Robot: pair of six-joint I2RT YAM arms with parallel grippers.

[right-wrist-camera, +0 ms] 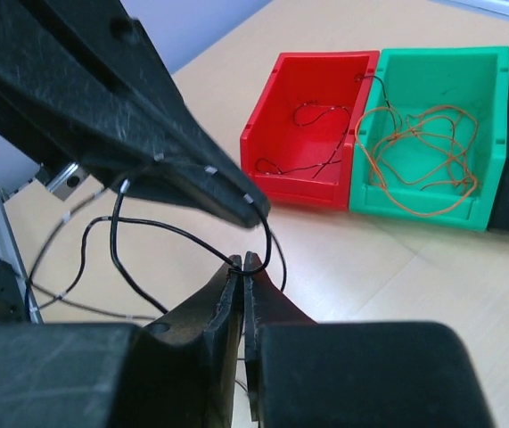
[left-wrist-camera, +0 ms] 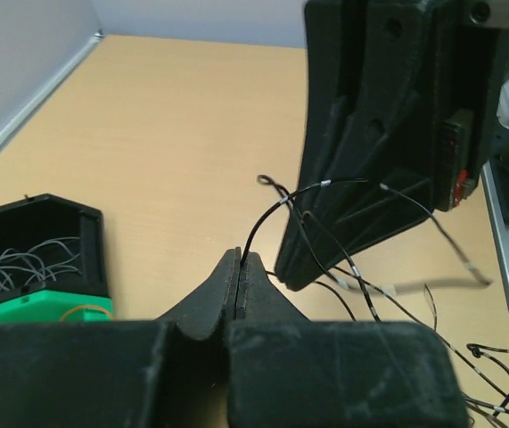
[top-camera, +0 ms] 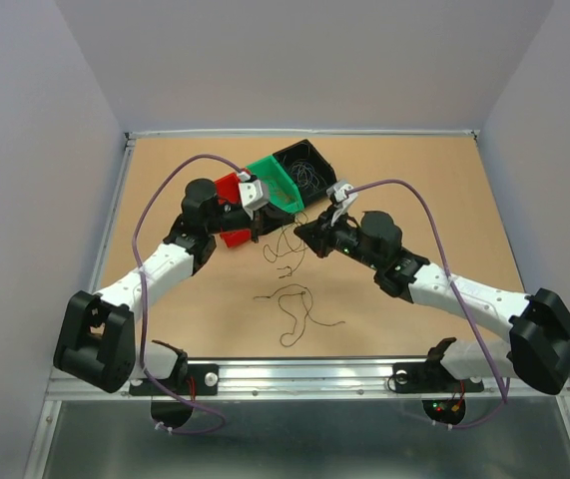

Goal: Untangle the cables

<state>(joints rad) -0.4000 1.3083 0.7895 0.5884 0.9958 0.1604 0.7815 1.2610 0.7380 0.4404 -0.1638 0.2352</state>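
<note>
Left claw (left-wrist-camera: 239, 259) clenched on a hair-thin black cable (top-camera: 286, 244) near the table's (top-camera: 414, 180) centre, right claw (right-wrist-camera: 242, 261) pinching the same tangle just beside it, likely to draw one strand free; a loose dark cable (top-camera: 299, 309) lies toward the near edge, others sit in the red plastic bin (right-wrist-camera: 276, 98) and green plastic bin (right-wrist-camera: 432, 64)

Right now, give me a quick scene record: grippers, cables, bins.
left gripper: shut on black cable
right gripper: shut on cable loop; cannot tell if it is the same strand
loose cables: lying on table between the arms
red bin: thin black wires
green bin: orange wires
black bin: pale wires
</note>
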